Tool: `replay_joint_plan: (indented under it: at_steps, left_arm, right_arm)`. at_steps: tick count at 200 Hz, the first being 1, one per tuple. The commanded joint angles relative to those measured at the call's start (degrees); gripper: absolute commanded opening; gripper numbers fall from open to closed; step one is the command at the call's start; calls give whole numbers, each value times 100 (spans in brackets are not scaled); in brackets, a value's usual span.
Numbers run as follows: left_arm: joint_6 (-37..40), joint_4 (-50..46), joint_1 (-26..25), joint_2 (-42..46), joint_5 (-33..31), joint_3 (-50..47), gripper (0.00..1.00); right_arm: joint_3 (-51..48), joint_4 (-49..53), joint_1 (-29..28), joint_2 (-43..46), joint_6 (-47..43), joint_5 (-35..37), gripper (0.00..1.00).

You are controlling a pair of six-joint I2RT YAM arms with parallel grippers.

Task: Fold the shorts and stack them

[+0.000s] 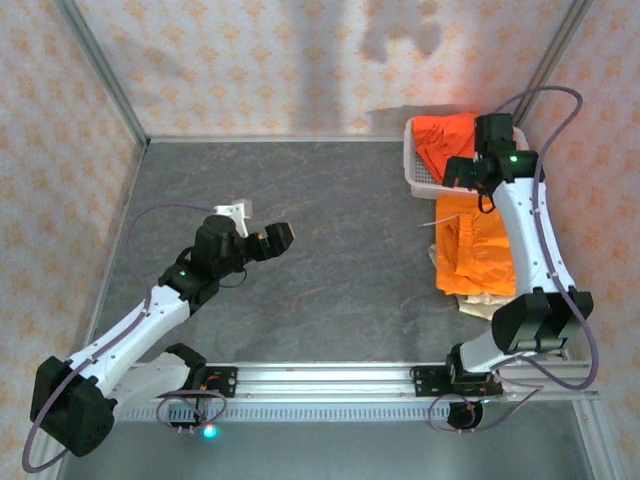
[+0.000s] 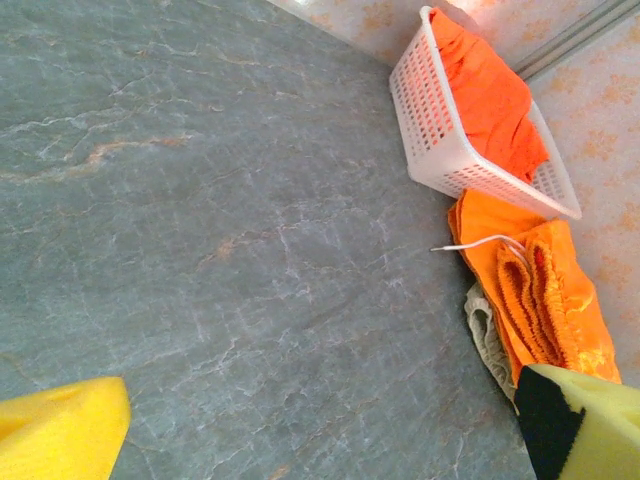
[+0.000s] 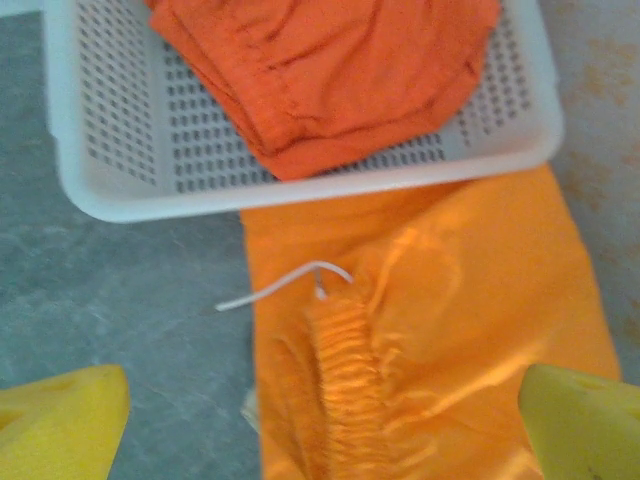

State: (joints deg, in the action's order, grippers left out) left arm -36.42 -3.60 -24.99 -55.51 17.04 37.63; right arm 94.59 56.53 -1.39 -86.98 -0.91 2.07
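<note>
Folded bright orange shorts (image 1: 475, 250) lie on the table at the right, on top of beige shorts (image 1: 478, 303) whose edge peeks out below. More orange shorts (image 1: 445, 140) sit in the white basket (image 1: 415, 172). My right gripper (image 1: 470, 172) hovers over the near basket rim and the folded pile. In the right wrist view it (image 3: 325, 430) stands open above the orange shorts (image 3: 450, 300), gathered waistband and white drawstring (image 3: 285, 285) between its yellow fingertips (image 3: 60, 420), nothing held. My left gripper (image 1: 280, 238) is open over bare table, far from the cloth.
The left wrist view shows the basket (image 2: 440, 150), the orange pile (image 2: 540, 290) and the beige edge (image 2: 487, 335) at the right wall. Patterned walls close the back and sides. Grey table surface (image 1: 330, 220) stretches between the arms.
</note>
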Motion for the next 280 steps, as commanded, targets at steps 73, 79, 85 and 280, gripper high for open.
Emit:
replay_joint_plan:
  at_steps: [73, 79, 85, 280]
  left_arm:
    - [-23, -357, 102, 203, 0, -43, 100]
    - [-16, -378, 104, 211, 2, -35, 100]
    - [-6, -401, 108, 235, -11, -30, 100]
    - [161, -1028, 106, 74, -200, 76, 100]
  right_arm:
    - [2635, -880, -37, -3228, 710, -20, 99]
    - [2888, -855, -29, -3455, 734, -14, 99]
    - [3171, -828, -16, -3683, 763, -5, 99]
    - [6159, -1698, 490, -7253, 2702, -1446, 78]
